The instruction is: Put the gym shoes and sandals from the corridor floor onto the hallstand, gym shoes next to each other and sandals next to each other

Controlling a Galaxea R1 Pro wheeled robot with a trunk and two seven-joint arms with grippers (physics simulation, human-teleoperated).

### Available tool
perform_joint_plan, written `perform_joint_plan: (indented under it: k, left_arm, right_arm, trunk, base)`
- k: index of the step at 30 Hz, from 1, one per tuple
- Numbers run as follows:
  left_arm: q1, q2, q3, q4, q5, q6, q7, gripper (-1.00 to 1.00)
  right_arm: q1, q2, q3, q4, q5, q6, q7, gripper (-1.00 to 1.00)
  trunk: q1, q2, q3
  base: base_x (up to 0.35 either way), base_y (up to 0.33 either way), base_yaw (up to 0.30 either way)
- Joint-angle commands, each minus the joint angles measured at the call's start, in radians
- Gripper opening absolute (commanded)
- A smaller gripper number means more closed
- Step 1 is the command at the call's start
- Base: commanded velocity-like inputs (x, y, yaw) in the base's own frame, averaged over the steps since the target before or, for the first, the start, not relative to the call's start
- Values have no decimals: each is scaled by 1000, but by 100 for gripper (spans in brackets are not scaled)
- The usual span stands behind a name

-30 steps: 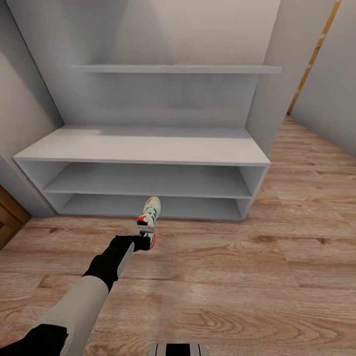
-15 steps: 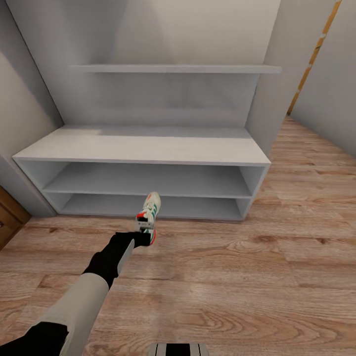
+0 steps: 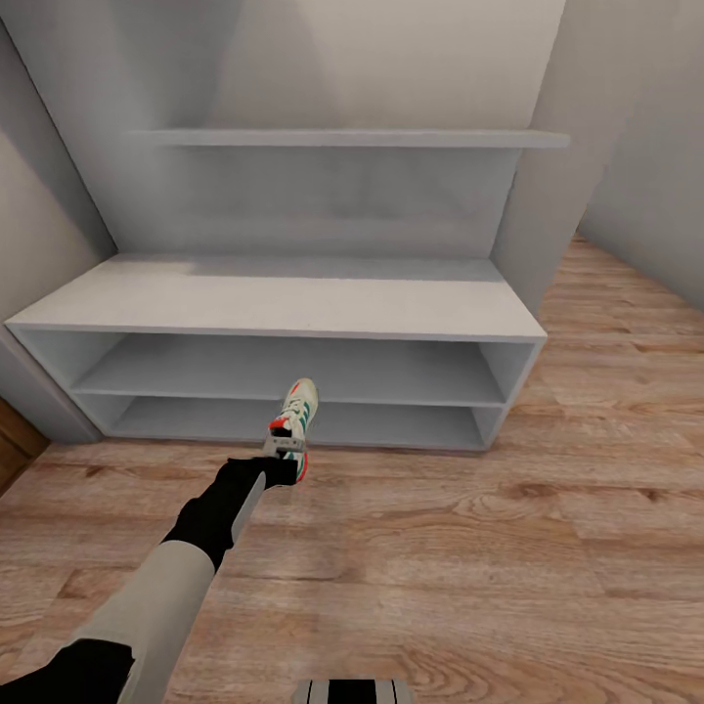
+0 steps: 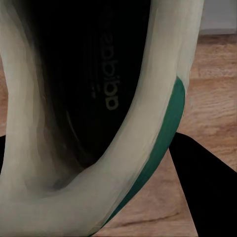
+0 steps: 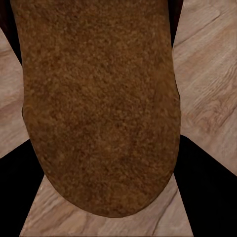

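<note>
Left gripper (image 3: 281,467) grips an off-white lace-up sneaker (image 3: 295,422) before the low light-grey shoe rack (image 3: 284,305); right gripper (image 5: 103,217) clasps a mottled brown sandal (image 5: 98,103).

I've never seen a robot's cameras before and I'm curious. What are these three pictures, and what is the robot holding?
The big picture comes from a camera on the robot's head, looking down at its own left arm. That arm ends in the left gripper, a two-fingered claw, shut on a gym shoe, white with green and red. In front stands the grey shoe rack on the wooden floor. Its shelves look bare.

The other two pictures come from little cameras near each claw. The left one looks right into the gym shoe. The right one shows a brown sandal up close, with the dark fingers of the right gripper on either side, so that claw seems to hold it.
</note>
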Motion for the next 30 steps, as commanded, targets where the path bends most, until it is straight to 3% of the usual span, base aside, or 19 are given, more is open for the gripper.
perform_joint_plan:
  k: [1, 23, 30]
  left_arm:
    - [0, 0, 0, -1, 0, 5, -4, -100]
    - [-1, 0, 1, -9, 0, 5, -2, -100]
    - [3, 2, 1, -10, 0, 3, -2, -100]
  right_arm:
    - [-1, 0, -4, -2, 0, 6, 8, -100]
    - [-1, 0, -4, -1, 0, 6, 7, -100]
    - [-1, 0, -3, -1, 0, 6, 7, -100]
  trunk:
    - [0, 0, -1]
    - [0, 0, -1]
    - [0, 0, -1]
  base:
    - [334, 0, 0]
    - [314, -124, 0]
    - [111, -55, 0]
